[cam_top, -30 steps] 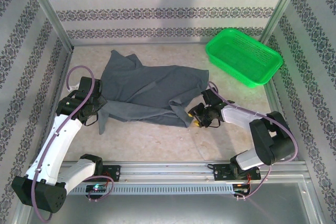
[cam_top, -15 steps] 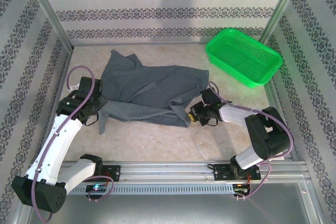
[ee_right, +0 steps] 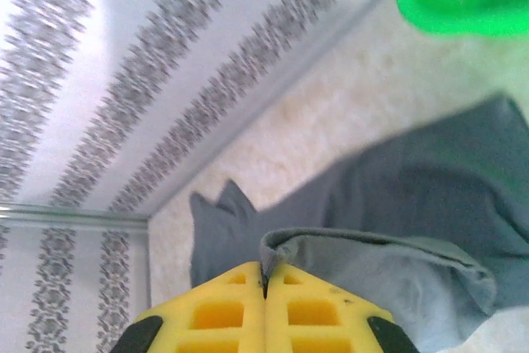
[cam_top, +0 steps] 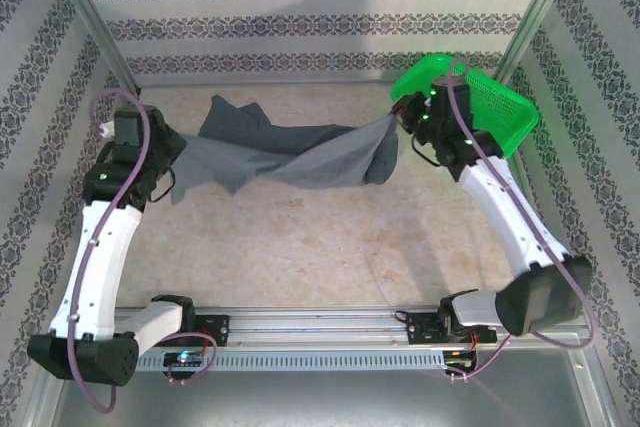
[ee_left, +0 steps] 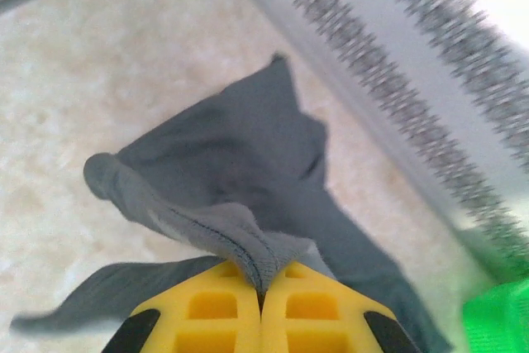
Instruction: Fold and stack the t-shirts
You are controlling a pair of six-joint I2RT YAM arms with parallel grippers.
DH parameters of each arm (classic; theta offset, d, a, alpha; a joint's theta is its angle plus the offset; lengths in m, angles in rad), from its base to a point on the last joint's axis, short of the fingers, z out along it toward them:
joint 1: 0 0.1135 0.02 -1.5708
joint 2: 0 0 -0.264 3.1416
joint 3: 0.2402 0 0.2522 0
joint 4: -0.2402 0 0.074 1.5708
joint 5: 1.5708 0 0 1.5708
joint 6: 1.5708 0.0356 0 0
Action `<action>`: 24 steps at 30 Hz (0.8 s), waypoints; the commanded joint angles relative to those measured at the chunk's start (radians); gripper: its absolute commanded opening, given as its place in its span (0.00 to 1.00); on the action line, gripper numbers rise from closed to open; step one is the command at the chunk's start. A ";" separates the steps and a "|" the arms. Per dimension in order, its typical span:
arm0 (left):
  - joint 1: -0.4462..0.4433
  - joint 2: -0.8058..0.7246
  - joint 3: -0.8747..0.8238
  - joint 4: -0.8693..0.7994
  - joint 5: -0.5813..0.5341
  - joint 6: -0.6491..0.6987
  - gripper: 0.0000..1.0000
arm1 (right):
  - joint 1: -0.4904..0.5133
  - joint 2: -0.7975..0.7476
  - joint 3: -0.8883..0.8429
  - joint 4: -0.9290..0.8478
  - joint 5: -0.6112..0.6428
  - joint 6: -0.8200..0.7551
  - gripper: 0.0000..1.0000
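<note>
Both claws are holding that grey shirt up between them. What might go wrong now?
The left claw and right claw each pinch only a thin edge of the t-shirt, so it might slip free. The cloth is twisted between them and may land bunched rather than flat. The right claw is also close to the green basket and might bump it.

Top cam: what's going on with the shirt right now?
Both arms are holding one grey t-shirt between them over the table. The left gripper is shut on a hem at the shirt's left end. The right gripper is shut on a folded edge at the right end, close to the green basket. The fabric is pulled out sideways but is twisted and bunched, and no fold has been made yet.
</note>
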 commanded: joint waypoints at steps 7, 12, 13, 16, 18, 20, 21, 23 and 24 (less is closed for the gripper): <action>0.008 -0.307 0.122 -0.013 -0.105 -0.011 0.00 | -0.012 -0.327 -0.020 -0.062 0.090 -0.204 0.00; 0.007 -0.259 0.270 -0.095 -0.093 -0.029 0.00 | -0.032 -0.381 0.013 -0.072 0.080 -0.179 0.00; 0.008 -0.228 0.300 -0.118 -0.087 -0.043 0.00 | -0.043 -0.370 0.018 -0.053 0.060 -0.157 0.00; 0.008 -0.146 0.312 -0.113 -0.055 -0.069 0.00 | -0.050 -0.294 0.052 -0.020 0.019 -0.114 0.00; 0.008 -0.090 0.298 -0.089 -0.043 -0.069 0.00 | -0.052 -0.218 0.084 0.011 -0.014 -0.104 0.00; 0.012 -0.032 0.270 -0.033 -0.030 -0.061 0.00 | -0.054 -0.122 0.113 0.061 -0.050 -0.100 0.00; 0.020 0.002 0.259 -0.001 -0.019 -0.057 0.00 | -0.055 -0.068 0.132 0.091 -0.070 -0.093 0.00; 0.054 0.078 0.249 0.061 0.030 -0.054 0.00 | -0.061 0.039 0.174 0.151 -0.114 -0.081 0.00; 0.080 0.126 0.251 0.088 0.065 -0.058 0.00 | -0.063 0.102 0.212 0.169 -0.129 -0.082 0.00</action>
